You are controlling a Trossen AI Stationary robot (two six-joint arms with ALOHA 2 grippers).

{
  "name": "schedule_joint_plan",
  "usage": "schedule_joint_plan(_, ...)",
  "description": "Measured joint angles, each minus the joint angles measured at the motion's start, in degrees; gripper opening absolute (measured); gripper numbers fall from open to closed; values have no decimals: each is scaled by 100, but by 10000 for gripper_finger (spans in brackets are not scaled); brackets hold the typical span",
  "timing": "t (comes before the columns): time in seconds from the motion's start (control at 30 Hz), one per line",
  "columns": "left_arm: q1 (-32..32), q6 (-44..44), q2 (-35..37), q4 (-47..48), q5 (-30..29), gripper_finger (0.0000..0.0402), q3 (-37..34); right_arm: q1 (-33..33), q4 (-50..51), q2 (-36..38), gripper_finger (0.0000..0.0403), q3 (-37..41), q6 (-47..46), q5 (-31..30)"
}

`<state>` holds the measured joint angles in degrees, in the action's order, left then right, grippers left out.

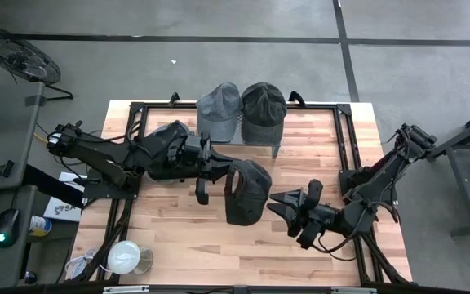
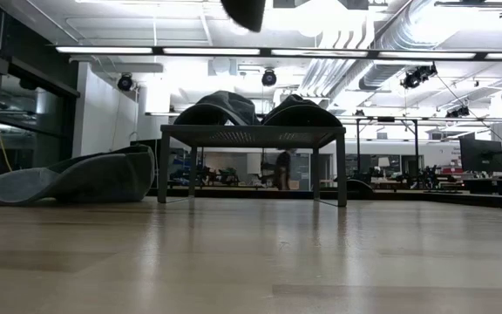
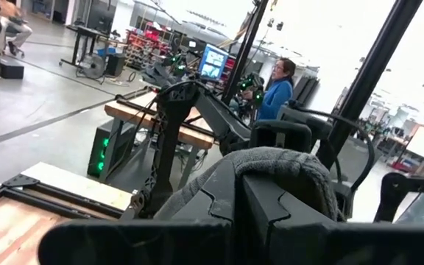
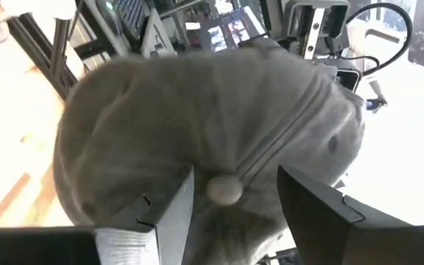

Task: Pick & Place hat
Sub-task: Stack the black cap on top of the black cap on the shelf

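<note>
My left gripper (image 1: pixel 223 173) is shut on a dark grey cap (image 1: pixel 247 192) above the middle of the table. In the low view only the cap's lowest part (image 2: pixel 247 10) shows at the top edge, well above the wood. My right gripper (image 1: pixel 274 201) is open and points toward the table's left, straight at the cap. In the right wrist view its fingers stand on either side of the crown's top button (image 4: pixel 225 188). I cannot tell whether they touch the cloth. My left gripper holds the cap by a fold of grey cloth at its edge (image 3: pixel 285 160), pinched between the two fingers (image 3: pixel 219 199). The fingers come roughly level from the table's left. The cap is lifted clear of the table and hangs beyond the fingers, with its crown facing the right gripper.
A small black stand (image 1: pixel 277 149) at the far side carries two more caps, a blue-grey one (image 1: pixel 219 110) and a dark one (image 1: pixel 263 110). Another cap (image 2: pixel 77 179) lies on the table, at the left in the low view. A lidded cup (image 1: pixel 125 257) sits near the left corner. A person in blue (image 3: pixel 274 92) stands beyond the table.
</note>
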<state>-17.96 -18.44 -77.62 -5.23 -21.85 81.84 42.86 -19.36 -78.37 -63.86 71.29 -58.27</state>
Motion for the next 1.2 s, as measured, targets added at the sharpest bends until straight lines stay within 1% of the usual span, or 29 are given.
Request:
schedule_joint_plan(0.1, 0, -50, 4, -21, -15, 0, 0, 8, 7, 0, 191, 0, 169, -141)
schedule_joint_plan(0.23, 0, -145, 2, -83, -20, 0, 0, 6, 6, -2, 191, 0, 283, -184)
schedule_joint_plan(0.5, 0, -267, -21, -101, -37, 0, 0, 6, 24, 0, 191, 0, 852, -376)
schedule_joint_plan(0.8, 0, -469, -26, -81, -72, 0, 0, 6, 36, 0, 191, 0, 1467, -363)
schedule_joint_plan(1.03, 0, -804, -26, -68, -120, 0, 0, 6, 70, 0, 191, 0, 1960, -255)
schedule_joint_plan(1.2, 0, -928, -92, -56, -172, 0, 0, 6, 68, -2, 191, 1, 2050, -246)
